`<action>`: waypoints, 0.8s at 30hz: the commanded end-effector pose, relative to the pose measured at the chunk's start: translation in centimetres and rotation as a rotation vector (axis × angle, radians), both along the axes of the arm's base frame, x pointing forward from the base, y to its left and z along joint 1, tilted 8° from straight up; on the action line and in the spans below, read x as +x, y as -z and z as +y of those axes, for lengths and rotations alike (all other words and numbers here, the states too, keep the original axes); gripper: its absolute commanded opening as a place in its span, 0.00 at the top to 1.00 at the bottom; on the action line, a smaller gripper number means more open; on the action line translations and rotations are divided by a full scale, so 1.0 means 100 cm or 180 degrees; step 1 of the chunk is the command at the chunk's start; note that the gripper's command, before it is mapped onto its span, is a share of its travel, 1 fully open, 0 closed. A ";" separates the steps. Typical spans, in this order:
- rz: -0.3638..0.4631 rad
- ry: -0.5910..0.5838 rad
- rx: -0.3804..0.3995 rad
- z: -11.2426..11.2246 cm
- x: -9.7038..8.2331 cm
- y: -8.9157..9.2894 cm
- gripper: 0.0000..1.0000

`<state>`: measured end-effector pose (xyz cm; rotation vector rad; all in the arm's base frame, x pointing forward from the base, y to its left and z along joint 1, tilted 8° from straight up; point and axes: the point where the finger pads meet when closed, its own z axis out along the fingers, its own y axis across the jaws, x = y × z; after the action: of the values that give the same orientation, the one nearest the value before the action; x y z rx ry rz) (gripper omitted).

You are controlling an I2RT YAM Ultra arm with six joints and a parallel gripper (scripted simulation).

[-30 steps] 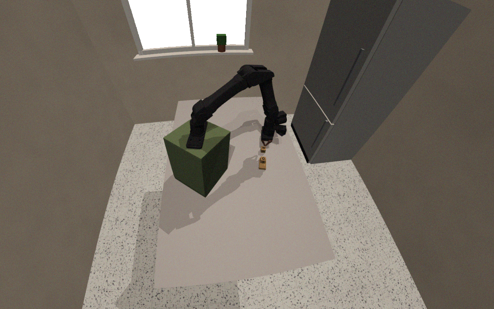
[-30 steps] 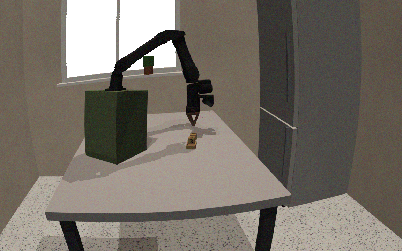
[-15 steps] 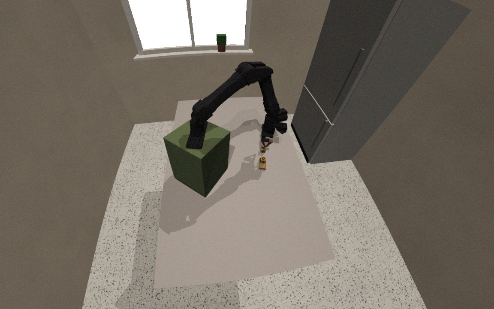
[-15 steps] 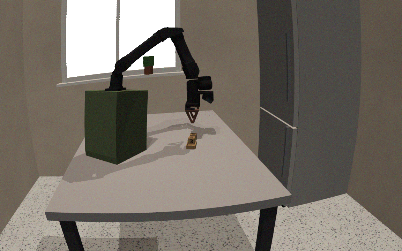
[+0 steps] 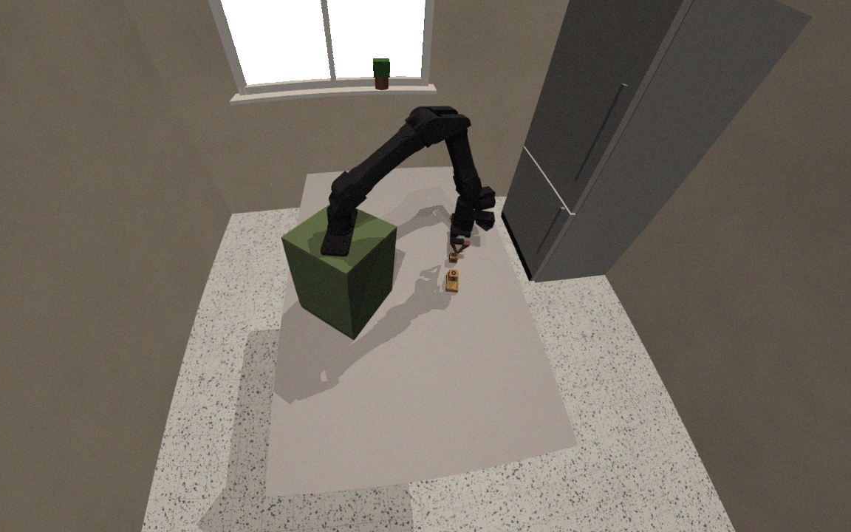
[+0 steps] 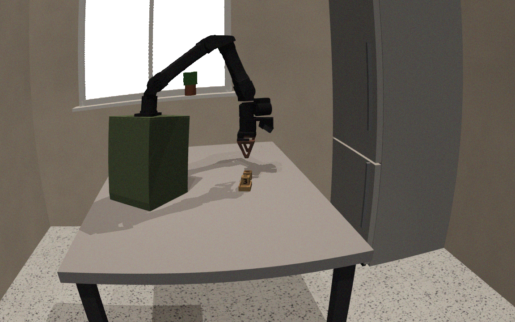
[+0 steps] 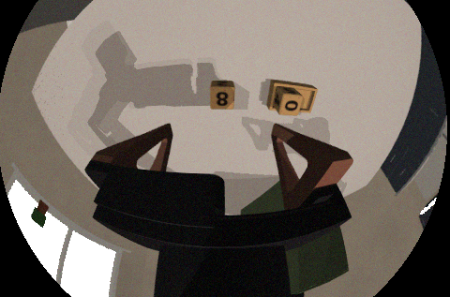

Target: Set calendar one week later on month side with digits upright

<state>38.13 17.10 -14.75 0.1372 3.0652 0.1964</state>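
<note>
The tray (image 5: 451, 288) (image 6: 245, 189) (image 7: 292, 84) lies flat on the table. One cube (image 5: 453, 273) (image 6: 245, 180) (image 7: 291, 101) is in its back half. It shows a 0 on top and an upright 3 toward the exterior camera; the tray's front half is bare. The other cube (image 5: 453, 257) (image 6: 247, 172) (image 7: 222, 96) is on the table just behind the tray, apart from it, with an 8 facing the wrist camera. Its other faces are too dark or small to read. My gripper (image 5: 459, 249) (image 6: 246, 157) (image 7: 221, 128) is open and empty, above and slightly behind this loose cube.
The arm stands on a green block (image 5: 323, 291) (image 6: 167, 160) at the table's left. A tall grey fridge (image 5: 614, 132) (image 6: 419, 120) stands beyond the right edge of the table (image 5: 415, 423) (image 6: 219, 240). A potted plant (image 5: 381, 69) (image 6: 190, 82) is on the windowsill.
</note>
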 end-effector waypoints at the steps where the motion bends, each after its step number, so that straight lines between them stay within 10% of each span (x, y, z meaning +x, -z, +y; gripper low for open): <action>1: -0.0035 0.0002 0.0014 0.001 0.003 -0.004 0.00; 10: -0.0095 -0.0465 -0.0023 0.001 0.003 -0.004 0.00; 24: -0.0328 -0.2300 -0.0168 0.002 0.003 0.000 0.00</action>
<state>38.07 17.13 -15.09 -0.7347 2.9479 0.1571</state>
